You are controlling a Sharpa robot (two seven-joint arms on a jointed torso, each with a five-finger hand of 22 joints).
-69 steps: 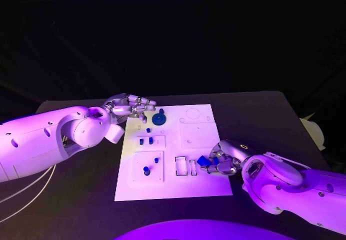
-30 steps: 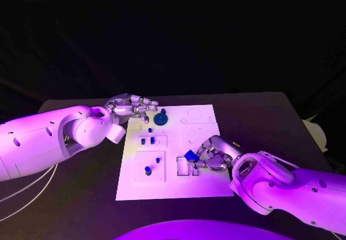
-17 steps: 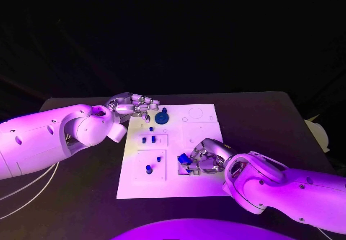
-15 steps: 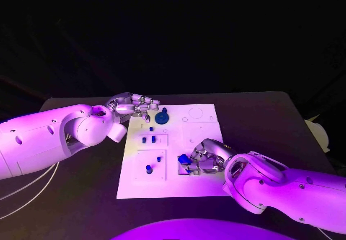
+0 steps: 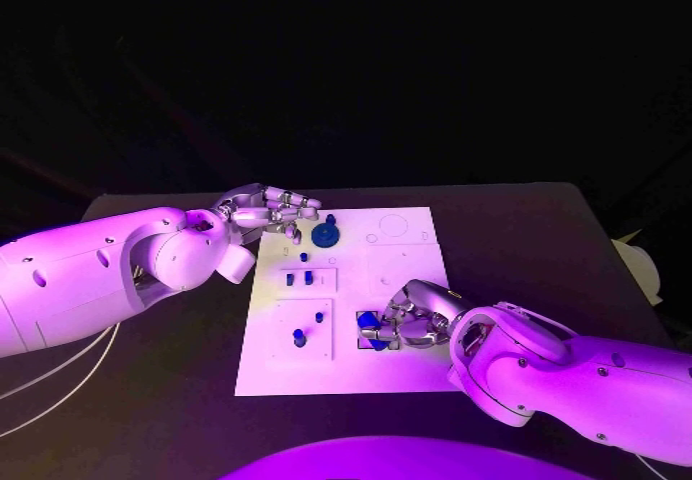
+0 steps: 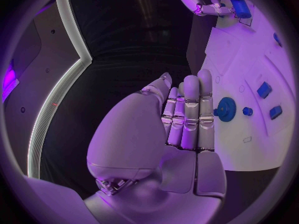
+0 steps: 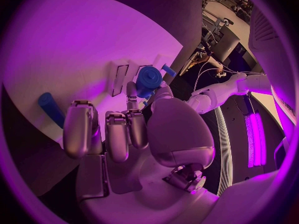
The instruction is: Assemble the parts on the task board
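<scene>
The white task board (image 5: pixel 397 265) lies in the middle of the black table. My right hand (image 5: pixel 408 325) hangs over the board's near edge and pinches a blue block (image 5: pixel 371 326) just above the narrow slots (image 7: pixel 121 78). The right wrist view shows that block (image 7: pixel 149 77) between thumb and finger. My left hand (image 5: pixel 274 212) hovers at the board's far left corner, fingers side by side (image 6: pixel 187 115), holding nothing. A blue gear (image 5: pixel 326 235) sits on the board just beyond its fingertips, and it also appears in the left wrist view (image 6: pixel 225 108).
Small blue pieces (image 5: pixel 296 281) stand in the recess at the board's left middle, and two more (image 5: pixel 299 339) in the recess nearer me. A blue peg (image 7: pixel 50 109) stands close to my right hand's fingers. The table's far edge (image 5: pixel 433 188) runs behind the board.
My right hand has carried the blue block leftward along the board's near part towards the slots. The left hand has stayed put.
</scene>
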